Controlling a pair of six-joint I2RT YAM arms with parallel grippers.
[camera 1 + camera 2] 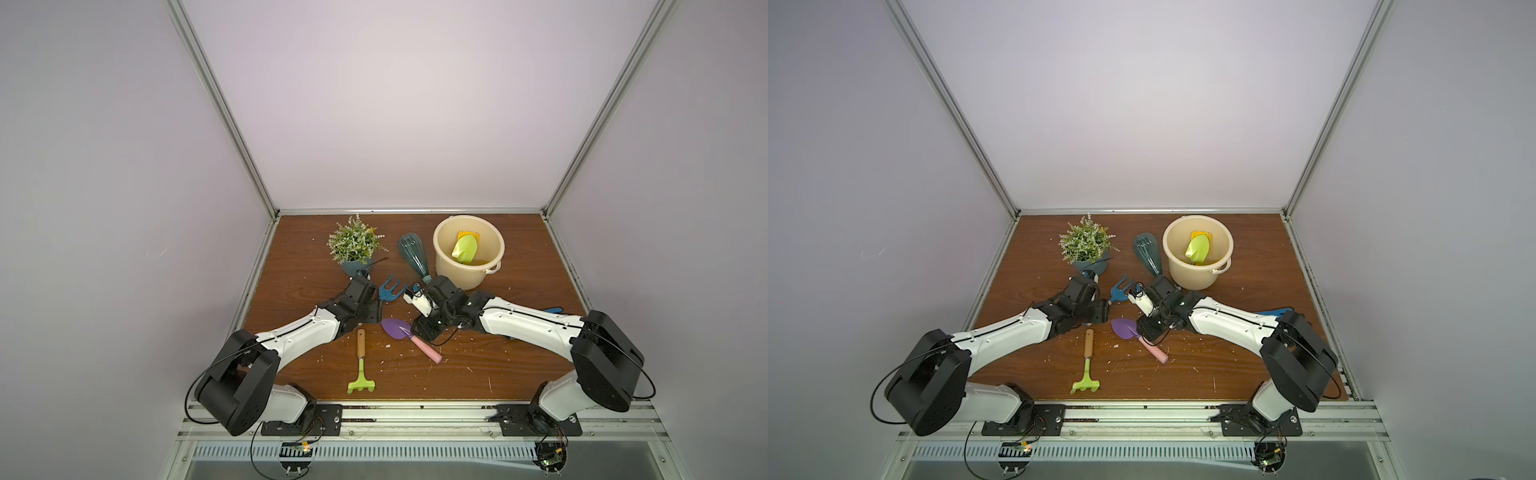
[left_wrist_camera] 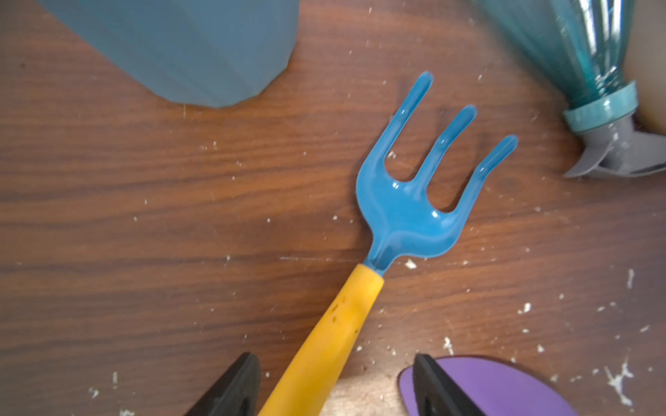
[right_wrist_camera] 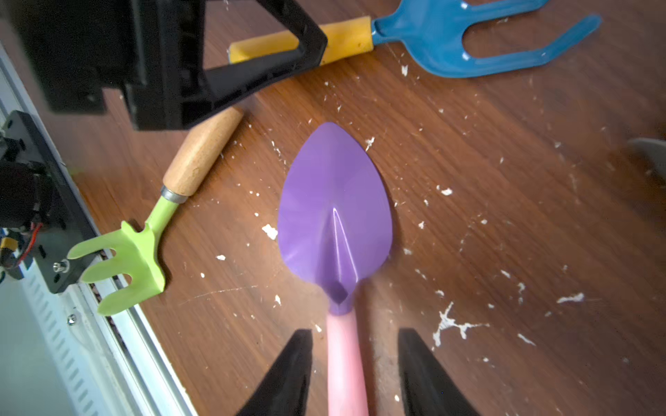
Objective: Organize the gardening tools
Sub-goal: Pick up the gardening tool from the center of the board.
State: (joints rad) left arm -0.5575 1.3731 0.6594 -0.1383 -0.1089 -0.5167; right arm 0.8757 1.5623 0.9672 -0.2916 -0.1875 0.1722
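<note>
The blue fork (image 2: 414, 201) with a yellow handle lies on the wooden table. My left gripper (image 2: 333, 356) is open and straddles that handle without touching it. Beside it lies the purple trowel (image 3: 335, 212), and my right gripper (image 3: 355, 331) is open around its pink handle, with a gap on each side. The lime-green rake (image 1: 360, 384) with a wooden handle lies near the front edge. The teal spray bottle (image 1: 413, 255) lies on its side next to the cream bucket (image 1: 442, 270). Inside the bucket are the lime-green trowel (image 1: 464, 249) and the yellow scoop (image 1: 472, 235).
A potted plant (image 1: 355, 243) stands at the back left, close to my left wrist. A blue object (image 1: 552, 309) peeks out behind my right arm. White crumbs are scattered over the table (image 1: 519, 257). Metal rails border the table's front and sides.
</note>
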